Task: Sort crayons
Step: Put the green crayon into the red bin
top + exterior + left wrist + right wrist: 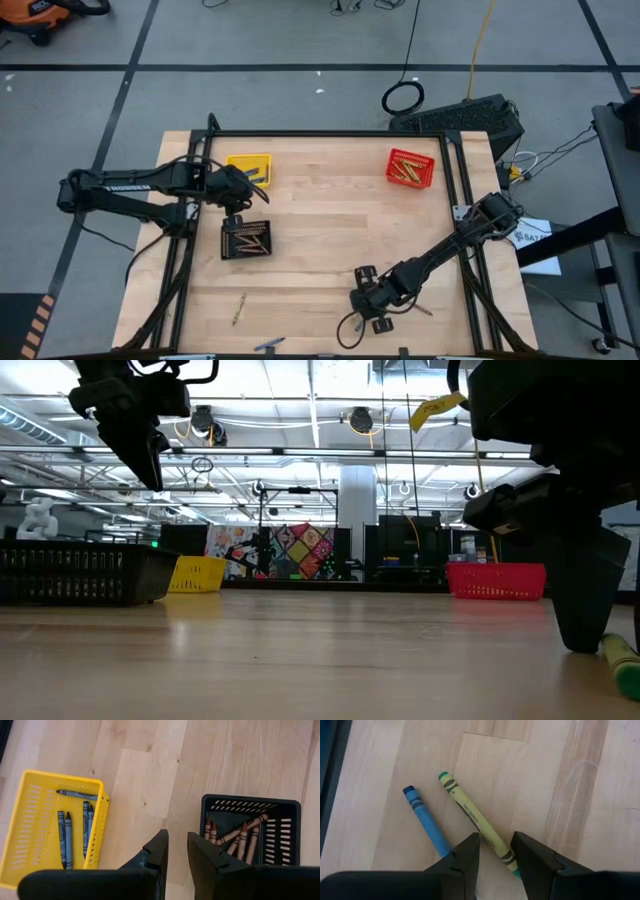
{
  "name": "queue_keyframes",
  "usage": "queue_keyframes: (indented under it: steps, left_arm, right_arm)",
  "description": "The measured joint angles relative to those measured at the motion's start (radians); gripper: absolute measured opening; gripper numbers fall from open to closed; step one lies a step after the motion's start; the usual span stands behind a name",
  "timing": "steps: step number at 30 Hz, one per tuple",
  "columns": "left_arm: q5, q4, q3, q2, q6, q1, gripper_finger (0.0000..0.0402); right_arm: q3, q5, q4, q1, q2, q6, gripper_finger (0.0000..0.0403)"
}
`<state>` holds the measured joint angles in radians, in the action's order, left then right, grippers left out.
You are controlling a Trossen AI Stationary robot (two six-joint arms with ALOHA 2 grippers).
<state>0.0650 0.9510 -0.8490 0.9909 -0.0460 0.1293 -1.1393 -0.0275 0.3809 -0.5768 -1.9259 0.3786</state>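
— How far along is the sorting?

— Mostly done, I'd judge. The yellow basket point(30, 827) holds blue-purple crayons point(65, 837), the black basket point(285, 830) brown ones point(243, 837), the red basket point(413, 168) more.

— What's left?

— A yellow-green crayon point(475, 817) and a blue crayon point(426, 822) near the table's point(330, 230) near edge, plus two strays point(239, 309) at near left and a brown one just right of the right gripper.

— The grippers?

— The right gripper point(494, 851) straddles the yellow-green crayon, spread, not pinching. The left gripper point(177, 851) hangs spread and empty between the yellow and black baskets.

— Anything unclear?

— The red basket's crayon colours (too small to tell).

Yellow-green crayon point(479, 822), blue crayon point(426, 821); yellow basket point(30, 827), black basket point(287, 810).
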Motion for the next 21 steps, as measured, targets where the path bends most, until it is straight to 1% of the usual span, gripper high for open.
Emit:
queue_keyframes:
  steps: [6, 9, 13, 18, 21]
  left_arm:
    - [0.000, 0.000, 0.000, 0.000, 0.001, 0.000, 0.0070]
    - [0.000, 0.000, 0.000, 0.000, 0.001, 0.000, 0.0070]
    - [0.000, 0.000, 0.000, 0.000, 0.001, 0.000, 0.0070]
    - [0.000, 0.000, 0.000, 0.000, 0.000, 0.000, 0.0070]
    - [0.000, 0.000, 0.000, 0.000, 0.001, 0.000, 0.0070]
  right_arm:
    - [0.001, -0.003, 0.019, 0.001, -0.014, 0.002, 0.0116]
    - [0.002, -0.002, 0.034, 0.009, -0.016, 0.030, 0.0108]
    - [0.002, 0.002, 0.048, 0.022, -0.017, 0.108, 0.0075]
    - [0.003, 0.002, 0.049, 0.027, -0.017, 0.117, 0.0017]
    - [0.003, 0.002, 0.049, 0.027, -0.017, 0.146, 0.0007]
